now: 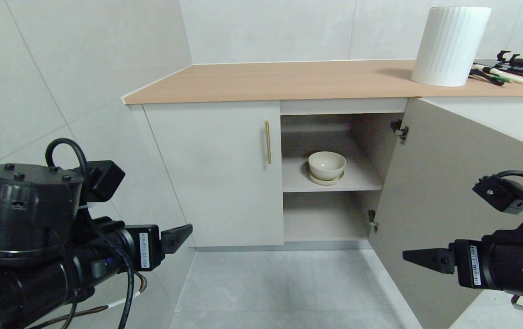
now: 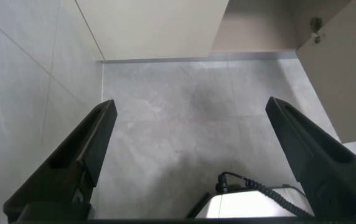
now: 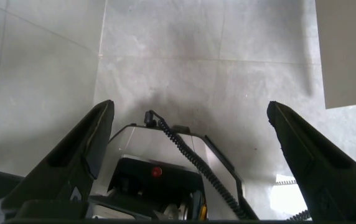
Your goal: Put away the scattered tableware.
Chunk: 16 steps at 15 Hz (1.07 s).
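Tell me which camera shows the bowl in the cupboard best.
The head view: the bowl sits in full sight on a saucer on the upper shelf, past the open door. Both wrist views face the floor; the left one also catches the cupboard at the top of the picture.

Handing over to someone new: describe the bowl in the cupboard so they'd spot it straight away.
Under the wooden countertop, the right cabinet door stands open. On the upper shelf inside sits a cream bowl, upright on a matching small plate. The bowl is deep and rounded; the plate beneath is flat.
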Motion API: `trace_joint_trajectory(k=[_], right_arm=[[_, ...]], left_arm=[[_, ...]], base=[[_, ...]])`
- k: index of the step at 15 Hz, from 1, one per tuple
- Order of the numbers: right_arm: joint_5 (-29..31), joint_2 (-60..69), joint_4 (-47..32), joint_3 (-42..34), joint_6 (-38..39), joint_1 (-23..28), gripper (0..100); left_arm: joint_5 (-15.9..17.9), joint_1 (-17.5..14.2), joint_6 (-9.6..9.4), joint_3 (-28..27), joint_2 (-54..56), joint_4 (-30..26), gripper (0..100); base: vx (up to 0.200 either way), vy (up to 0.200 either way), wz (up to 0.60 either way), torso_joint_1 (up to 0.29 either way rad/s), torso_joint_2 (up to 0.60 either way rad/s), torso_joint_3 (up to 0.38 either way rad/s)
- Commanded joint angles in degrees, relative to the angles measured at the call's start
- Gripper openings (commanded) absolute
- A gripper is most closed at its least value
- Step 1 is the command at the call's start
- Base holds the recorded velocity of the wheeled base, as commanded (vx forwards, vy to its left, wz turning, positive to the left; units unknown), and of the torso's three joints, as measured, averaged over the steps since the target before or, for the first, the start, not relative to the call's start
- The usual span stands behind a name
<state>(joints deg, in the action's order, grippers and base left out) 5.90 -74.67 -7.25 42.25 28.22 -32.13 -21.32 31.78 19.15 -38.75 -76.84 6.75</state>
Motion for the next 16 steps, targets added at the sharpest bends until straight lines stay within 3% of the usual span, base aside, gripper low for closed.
trace_joint_trajectory(k=[1,8,16], right_arm=[[-0.01,-0.92,-0.04,-0.07,-0.01,-0.03,100],[-0.01,-1.36,0.05,-0.15,-0.01,-0.03,100],[0.08,-2.41,-0.31,-0.33,-0.01,0.14,100]], left_arm=[[-0.3,0.12,0.1,-0.01,-0.51,0.01,100],[-0.3,0.12,0.1,-0.18,-0.51,0.01,100],[-0.74,0.12,0.1,-0.18,-0.51,0.01,100]], base=[[0.0,0.0,0.0,0.0,0.0,0.0],[0.0,0.0,0.0,0.0,0.0,0.0],[0.0,-0.2,0.0,0.004,0.0,0.001]])
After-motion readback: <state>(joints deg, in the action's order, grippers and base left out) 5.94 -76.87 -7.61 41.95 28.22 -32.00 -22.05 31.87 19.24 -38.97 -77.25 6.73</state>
